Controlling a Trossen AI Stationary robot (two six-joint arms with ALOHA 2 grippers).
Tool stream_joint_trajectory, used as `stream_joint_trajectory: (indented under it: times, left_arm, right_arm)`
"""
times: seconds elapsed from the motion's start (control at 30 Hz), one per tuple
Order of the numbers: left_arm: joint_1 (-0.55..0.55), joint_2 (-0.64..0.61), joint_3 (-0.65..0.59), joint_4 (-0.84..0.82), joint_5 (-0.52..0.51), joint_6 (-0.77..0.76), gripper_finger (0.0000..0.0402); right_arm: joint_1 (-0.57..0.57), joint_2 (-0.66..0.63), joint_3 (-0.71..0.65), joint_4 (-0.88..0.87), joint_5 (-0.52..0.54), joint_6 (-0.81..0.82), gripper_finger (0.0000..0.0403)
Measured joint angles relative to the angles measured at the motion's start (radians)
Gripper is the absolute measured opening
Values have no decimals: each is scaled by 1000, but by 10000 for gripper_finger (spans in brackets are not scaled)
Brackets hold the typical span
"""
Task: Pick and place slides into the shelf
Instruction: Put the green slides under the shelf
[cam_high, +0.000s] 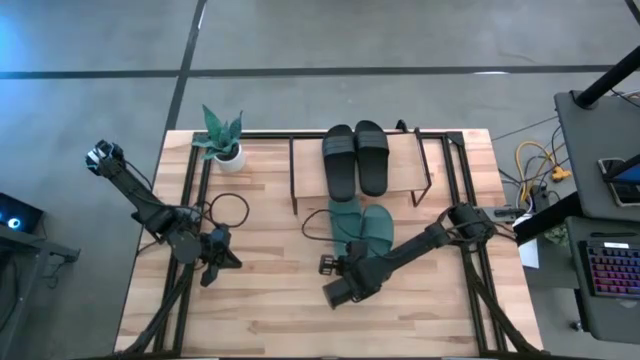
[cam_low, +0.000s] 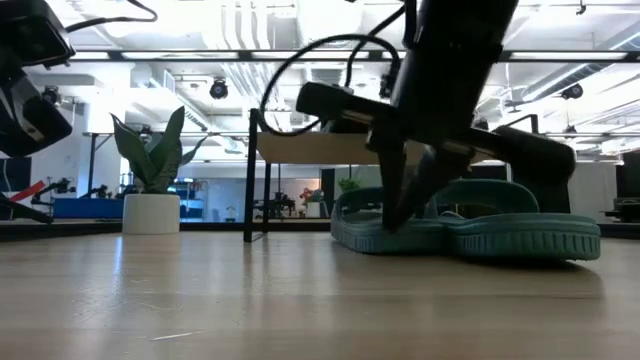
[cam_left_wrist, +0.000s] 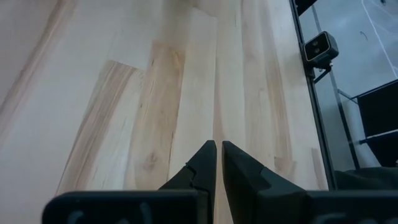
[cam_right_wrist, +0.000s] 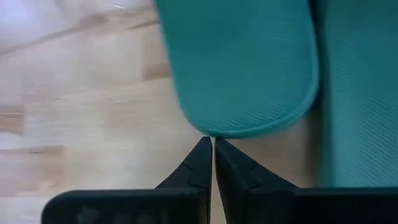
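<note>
Two teal slides (cam_high: 363, 227) lie side by side on the table, soles down, just in front of the shelf (cam_high: 405, 165). Two black slides (cam_high: 355, 158) rest on the shelf's top board. My right gripper (cam_high: 345, 262) is shut and points steeply down at the near end of the left teal slide (cam_right_wrist: 242, 68), also seen in the low view (cam_low: 385, 228). My left gripper (cam_left_wrist: 218, 144) is shut and waits over bare wood at the table's left (cam_high: 215, 255). My right gripper's shut fingertips (cam_right_wrist: 207, 146) stand right at the rounded near-end rim of the left teal slide (cam_right_wrist: 236, 132), coming from above and from the near side. I cannot tell whether they touch it. The slide lies flat on the table.
A potted plant (cam_high: 222, 140) stands at the far left corner beside the shelf. Cable loops (cam_high: 228, 210) lie near the left arm. The shelf's black frame leg (cam_low: 248, 180) stands left of the teal slides. Bare wood stretches along the near edge (cam_high: 270, 320).
</note>
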Motion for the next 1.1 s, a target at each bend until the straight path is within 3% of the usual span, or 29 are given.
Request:
stream_joint_trajectory:
  times: [0.27,0.37,0.47,0.67,0.83,1.1]
  left_arm:
    - [0,12,0,0,18,0,11]
    - [0,12,0,1,19,0,11]
    - [0,16,0,1,19,0,11]
    - [0,25,0,2,18,7,11]
    - [0,28,0,5,18,6,11]
    - [0,28,0,5,20,-2,11]
  right_arm:
    - [64,-3,127,-6,19,-65,13]
    - [111,-5,155,-21,14,-7,13]
    - [155,-5,161,-75,-27,101,13]
    - [184,2,155,-190,-202,120,13]
    - [182,1,152,-346,-230,121,13]
    - [163,1,141,-231,-278,55,13]
